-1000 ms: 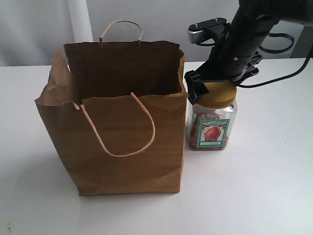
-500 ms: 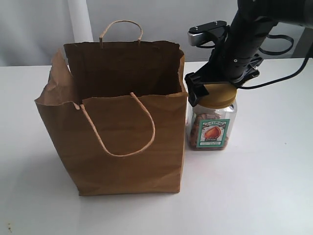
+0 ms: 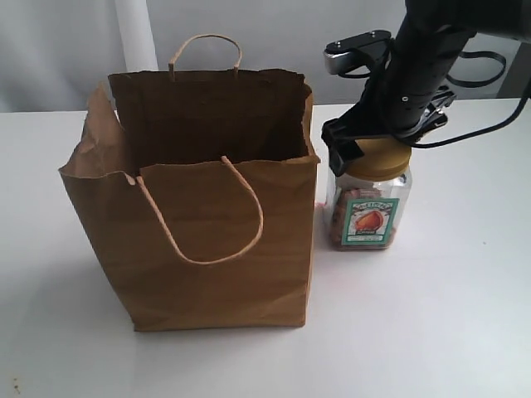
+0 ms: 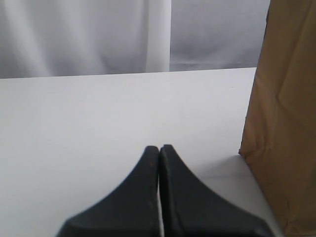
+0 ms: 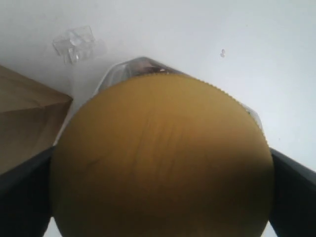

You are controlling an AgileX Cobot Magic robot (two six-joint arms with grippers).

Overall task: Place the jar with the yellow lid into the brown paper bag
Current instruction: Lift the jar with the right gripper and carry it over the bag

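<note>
My right pincer [image 3: 380, 143] reaches down from above and pinches the yellow-lidded jar [image 3: 370, 211] by its wide mustard lid [image 3: 383, 157]. One black finger [image 3: 340, 155] presses the lid's edge on the bag side, and the other is on the far side. In my right wrist view the lid [image 5: 163, 158] fills most of the picture, with a dark finger [image 5: 22, 195] tight against each flank. The jar is upright with its green-bordered label facing the exterior camera. It is outside the brown paper bag [image 3: 216, 249], just beside the bag's right wall with a narrow gap between them. I cannot tell whether its base touches the white table [image 3: 448, 323]. The bag stands open and upright, its rear handle [image 3: 206, 48] sticking up and its front handle [image 3: 217, 217] drooping over the front face. My left pincer [image 4: 159, 154] has its fingers pressed together on nothing, low over the table, with a corner of the bag [image 4: 281, 128] near it.
</note>
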